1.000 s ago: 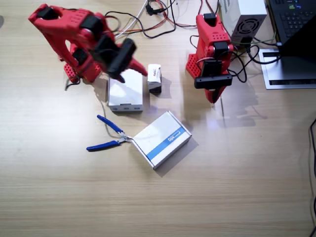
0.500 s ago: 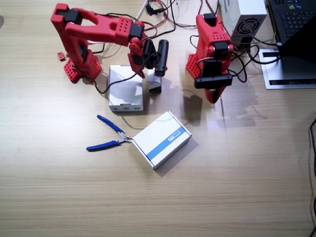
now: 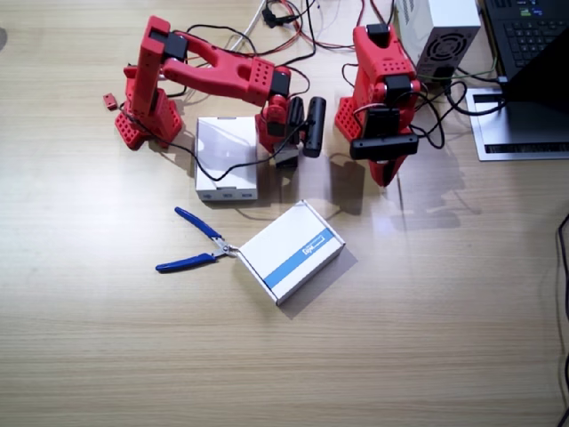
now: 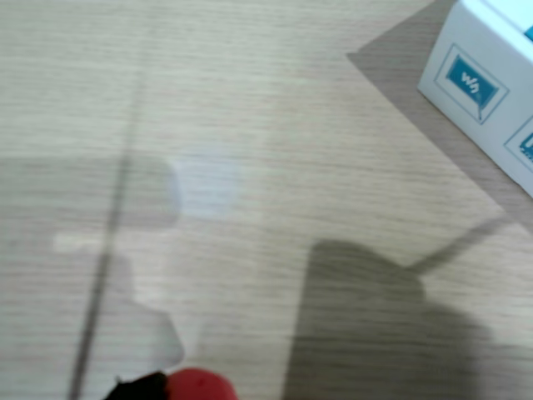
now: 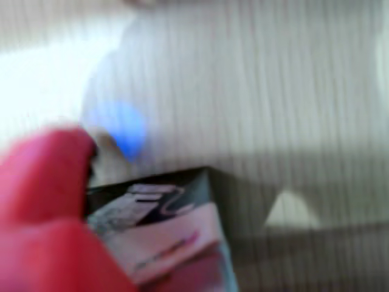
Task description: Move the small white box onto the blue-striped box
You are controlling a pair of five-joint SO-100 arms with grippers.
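Reach is coming from the right arm, whose right gripper (image 3: 286,140) is at the small white box (image 5: 164,234), beside the plain white box (image 3: 225,157), with the blue-striped box (image 3: 293,250) lying well apart nearer the camera; I cannot tell how far its fingers are open or whether they hold the box, while the left gripper (image 3: 382,169) is hanging idle
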